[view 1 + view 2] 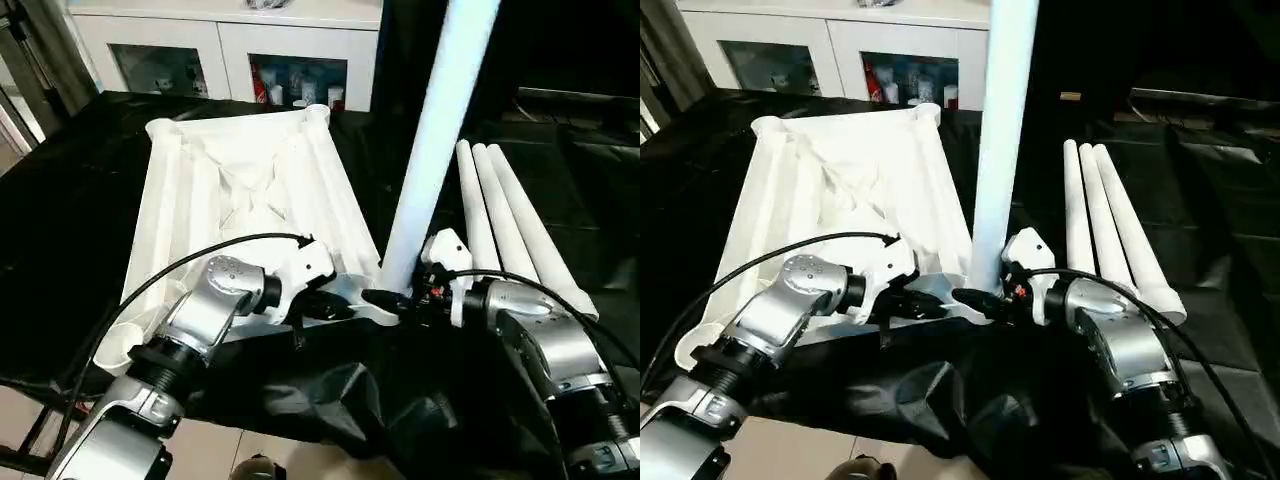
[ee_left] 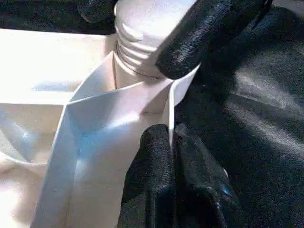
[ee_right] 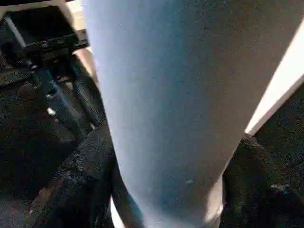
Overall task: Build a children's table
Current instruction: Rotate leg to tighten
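- Top (image 1: 245,190): white plastic, rectangular, lying underside up on the black-draped tabletop (image 1: 70,230); ribs and rounded corner sockets face upward. It is the landmark for the entries below.
- Upright leg (image 1: 430,140): white tube, standing at the top's near corner on the robot's right; its threaded end (image 2: 137,42) sits at the corner socket, threads still showing above the rim.
- Spare legs (image 1: 510,225): three white tubes, lying side by side on the cloth, just beyond the top's right edge, touching one another.
- Left claw (image 2: 170,156): clenched on the thin wall of the top at that same near corner, one black finger on each side of the wall.
- Right claw (image 1: 400,300): grasping the upright leg low down, close above the socket; black fingers (image 3: 85,175) press on both sides of the tube.
- Cabinet (image 1: 230,45): white, glass doors, behind the top's far edge, past the cloth.
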Controlling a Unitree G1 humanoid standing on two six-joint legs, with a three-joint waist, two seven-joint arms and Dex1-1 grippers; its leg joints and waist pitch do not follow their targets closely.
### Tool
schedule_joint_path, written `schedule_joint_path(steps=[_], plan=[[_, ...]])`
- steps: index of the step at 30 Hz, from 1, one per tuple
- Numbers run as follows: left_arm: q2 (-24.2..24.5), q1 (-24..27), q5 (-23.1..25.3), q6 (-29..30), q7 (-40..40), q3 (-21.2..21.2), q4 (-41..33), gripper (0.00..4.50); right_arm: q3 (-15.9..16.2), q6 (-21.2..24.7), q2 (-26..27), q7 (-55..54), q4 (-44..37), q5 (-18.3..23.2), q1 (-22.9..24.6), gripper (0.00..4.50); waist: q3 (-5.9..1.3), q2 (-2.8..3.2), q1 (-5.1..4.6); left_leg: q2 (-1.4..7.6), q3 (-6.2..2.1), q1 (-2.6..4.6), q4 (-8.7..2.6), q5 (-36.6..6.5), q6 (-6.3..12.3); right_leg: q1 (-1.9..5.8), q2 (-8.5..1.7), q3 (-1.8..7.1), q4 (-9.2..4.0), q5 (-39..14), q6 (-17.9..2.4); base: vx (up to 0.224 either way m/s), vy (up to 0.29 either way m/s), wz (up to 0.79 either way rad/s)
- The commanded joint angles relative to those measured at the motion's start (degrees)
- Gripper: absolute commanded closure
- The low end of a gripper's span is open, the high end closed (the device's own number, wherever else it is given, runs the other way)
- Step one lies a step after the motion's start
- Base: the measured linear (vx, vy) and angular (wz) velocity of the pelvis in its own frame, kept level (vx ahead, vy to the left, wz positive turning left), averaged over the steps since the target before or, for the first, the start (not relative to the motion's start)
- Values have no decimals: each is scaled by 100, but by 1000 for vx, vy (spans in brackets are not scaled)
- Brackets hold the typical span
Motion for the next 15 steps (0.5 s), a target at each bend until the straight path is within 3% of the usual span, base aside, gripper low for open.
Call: schedule_joint_path(steps=[1,4,8,10,12,14,15], plan=[[-523,-246,-88,46,808,293,158,450,104,-26,363,-962,380,-469,-1,181,-374,-94,-36,327,-112,76,-392,-962,339,291,-516,292,-459,-1355,-1153,0,0,0],[-846,-393,-73,144,1407,462,396,450,29,72,658,-1661,685,-612,-79,185,-361,-106,-64,295,-121,93,-412,-1131,206,301,-535,290,-524,-1934,-940,0,0,0],[-1423,-678,-183,374,2431,846,776,450,-249,316,1224,-2520,1020,-481,-231,185,-363,-89,-83,288,-125,127,-422,-1256,146,292,-530,300,-555,-2067,-892,0,0,0],[-1789,-882,-239,346,3013,1009,1021,450,-360,387,1633,-2956,1178,-387,-385,186,-384,-70,-77,298,-128,122,-419,-1158,143,293,-521,311,-523,-1791,-917,0,0,0],[-1901,-920,-209,315,3036,966,1045,450,-335,345,1779,-3002,1165,-400,-434,186,-414,-94,-50,271,-124,102,-396,-920,272,330,-519,308,-487,-1332,-964,0,0,0],[-1957,-916,-172,306,2989,925,1023,450,-329,288,1834,-3023,1167,-430,-459,186,-437,-71,-39,266,-121,75,-375,-700,409,346,-525,304,-449,-993,-1031,0,0,0],[-1974,-920,-150,296,2972,912,1033,450,-339,266,1853,-3031,1183,-421,-470,151,-441,-77,-38,268,-115,71,-368,-643,474,347,-523,299,-441,-895,-1055,0,0,0]])
